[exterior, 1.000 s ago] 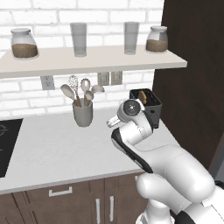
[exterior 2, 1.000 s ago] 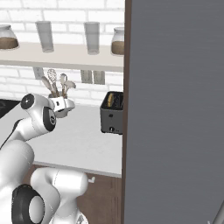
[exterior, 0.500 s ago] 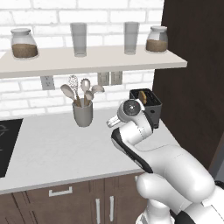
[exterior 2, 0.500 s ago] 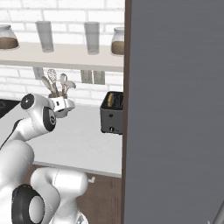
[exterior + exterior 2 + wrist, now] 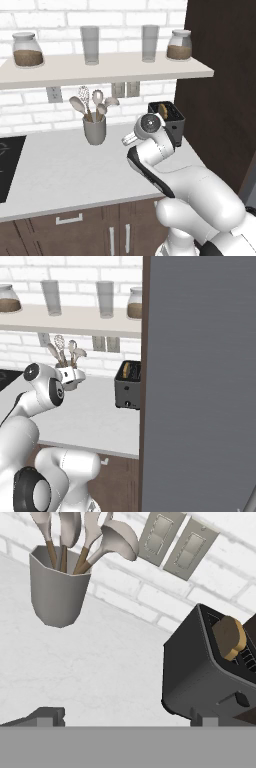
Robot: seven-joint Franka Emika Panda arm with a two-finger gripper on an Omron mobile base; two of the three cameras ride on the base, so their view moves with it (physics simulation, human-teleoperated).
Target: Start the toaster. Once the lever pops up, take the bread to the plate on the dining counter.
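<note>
We see the toaster [image 5: 167, 118] at the right end of the white counter [image 5: 60, 170], against the brick wall, beside the dark tall cabinet [image 5: 220, 90]. The bread [image 5: 230, 637] stands upright in a top slot, its upper part sticking out. Our gripper [image 5: 125, 718] hangs above the counter with its jaws spread wide and nothing between them, near the toaster but apart from it. The grey utensil cup [image 5: 94, 131] stands to the toaster's left.

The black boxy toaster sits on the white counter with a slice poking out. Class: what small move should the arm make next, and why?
Probably move the open gripper toward the black boxy toaster and its front lever. The tan bread slice still stands out of the slot, so toasting looks unstarted, and the gripper hangs short of the toaster, clear of the grey utensil cup.
</note>
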